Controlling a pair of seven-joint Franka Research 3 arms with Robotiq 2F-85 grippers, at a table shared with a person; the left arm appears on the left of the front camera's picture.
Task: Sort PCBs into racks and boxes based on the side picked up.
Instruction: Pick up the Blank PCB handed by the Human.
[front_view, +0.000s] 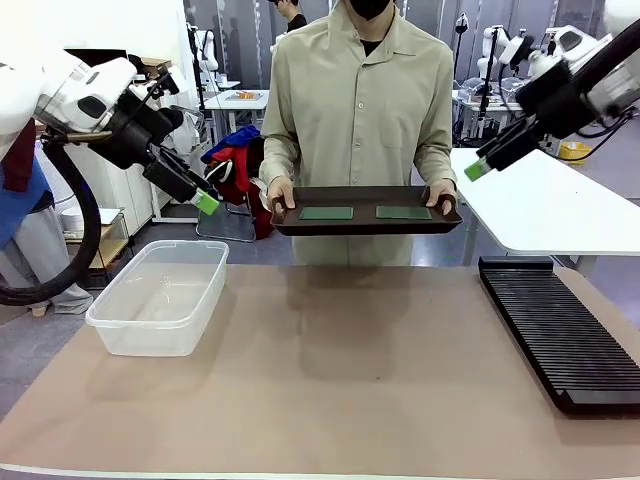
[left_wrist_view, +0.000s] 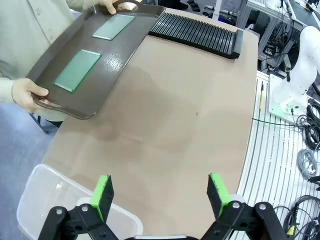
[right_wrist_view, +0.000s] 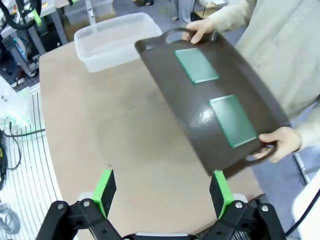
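PCBs (front_view: 327, 213): two, lying flat and end to end on the tray (front_view: 365, 229), apart; long axes run along the tray's length, left to right across the desk (front_view: 330, 380).
Tray: held by a person's hands (front_view: 281, 193) at both end handles, above the desk's far edge.
Left fingers (left_wrist_view: 103, 196): spread wide, empty, raised near the box (front_view: 150, 335).
Right fingers (right_wrist_view: 105, 191): spread wide, empty, raised at the right.
Box: desk's left side.
Rack (front_view: 560, 330): desk's right side, long axis near to far.
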